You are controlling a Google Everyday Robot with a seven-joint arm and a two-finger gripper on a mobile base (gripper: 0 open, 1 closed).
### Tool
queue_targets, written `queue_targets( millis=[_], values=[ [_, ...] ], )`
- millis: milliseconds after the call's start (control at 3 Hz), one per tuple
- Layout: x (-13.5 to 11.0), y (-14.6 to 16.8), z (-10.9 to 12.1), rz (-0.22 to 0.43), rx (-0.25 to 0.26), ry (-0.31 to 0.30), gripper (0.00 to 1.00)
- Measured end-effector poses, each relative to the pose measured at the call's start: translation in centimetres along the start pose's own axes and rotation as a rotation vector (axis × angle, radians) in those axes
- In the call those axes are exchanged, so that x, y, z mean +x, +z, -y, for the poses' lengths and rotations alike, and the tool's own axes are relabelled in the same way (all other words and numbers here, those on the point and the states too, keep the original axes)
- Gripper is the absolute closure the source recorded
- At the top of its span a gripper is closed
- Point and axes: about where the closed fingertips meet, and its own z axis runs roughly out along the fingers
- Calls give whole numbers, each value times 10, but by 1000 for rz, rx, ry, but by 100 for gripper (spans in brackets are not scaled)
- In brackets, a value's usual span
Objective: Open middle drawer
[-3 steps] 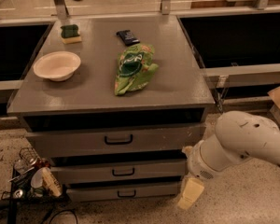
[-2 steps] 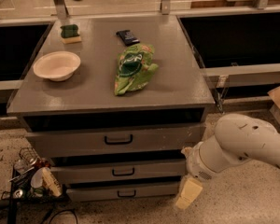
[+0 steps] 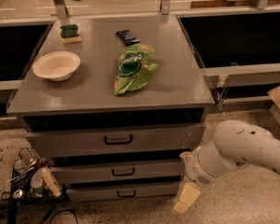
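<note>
Judging from the cabinet (image 3: 107, 104), the task has hardly begun. The middle drawer (image 3: 79, 174) sits second of three in the cabinet's front. Its low panel looks about in line with the drawers above and below it, and none of its inside shows. I read it as shut. Its black handle (image 3: 123, 171) is at the centre of the panel, and nothing touches it.

The gripper (image 3: 185, 199) hangs off the cabinet's lower right corner, just beside the right ends of the middle and bottom drawers and close to the floor. It is well apart from the handle, which lies to its left and somewhat higher. The gripper is wide open, and it carries nothing that I can see. The white arm (image 3: 252, 148) reaches in from the right of the cabinet.

Almost all the work is left, by my reckoning. The gripper has to travel left along the cabinet front to the handle, take hold of the loop, and pull the drawer straight out from the cabinet.

On top of the cabinet lie a bowl (image 3: 56, 65), a green bag (image 3: 132, 68), a dark packet (image 3: 127, 37) and a sponge (image 3: 70, 33). None of these should hinder the pull.
</note>
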Motion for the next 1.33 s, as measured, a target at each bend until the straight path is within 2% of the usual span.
queue_targets(
  millis=[667,1000,1333],
  values=[
    [22,85,4,-57,-68,28,0],
    [22,87,4,-59,-71,29,0],
    [25,100,13,-20,-91,71,0]
  ],
)
